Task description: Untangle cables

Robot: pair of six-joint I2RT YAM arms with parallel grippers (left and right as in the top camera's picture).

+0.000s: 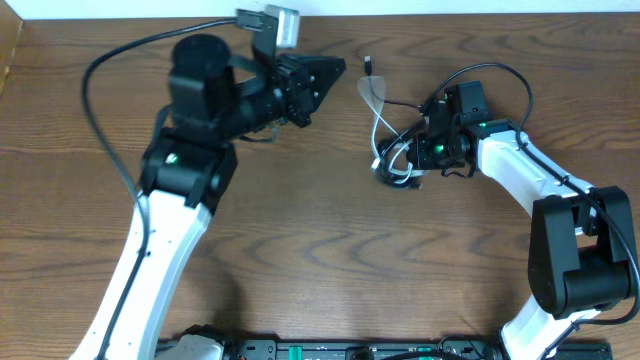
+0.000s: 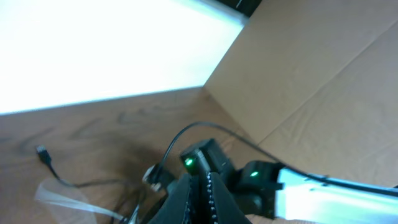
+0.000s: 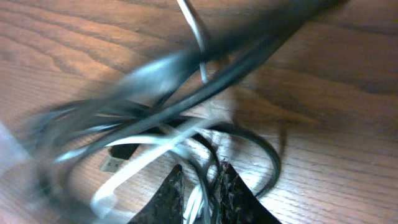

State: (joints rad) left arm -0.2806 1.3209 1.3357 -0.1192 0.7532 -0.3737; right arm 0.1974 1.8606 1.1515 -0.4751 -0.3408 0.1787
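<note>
The white cable (image 1: 377, 112) and the black cable (image 1: 370, 72) lie tangled in a small heap on the wooden table, right of centre. My right gripper (image 1: 408, 158) is down on the heap. In the right wrist view its fingers (image 3: 200, 182) are slightly open around strands of the white cable (image 3: 146, 157) and the black cable (image 3: 268, 149); the loops above are blurred. My left gripper (image 1: 326, 76) is raised to the left of the heap, shut and empty. In the left wrist view its fingers (image 2: 206, 190) point at the heap, and the black cable's plug (image 2: 42, 153) lies on the table.
The wooden table (image 1: 320, 250) ends at a white wall at the back. A cardboard panel (image 2: 311, 81) stands on the right side. The right arm (image 1: 520, 170) reaches in from the right. A thicker black wire (image 1: 110, 60) loops off the left arm.
</note>
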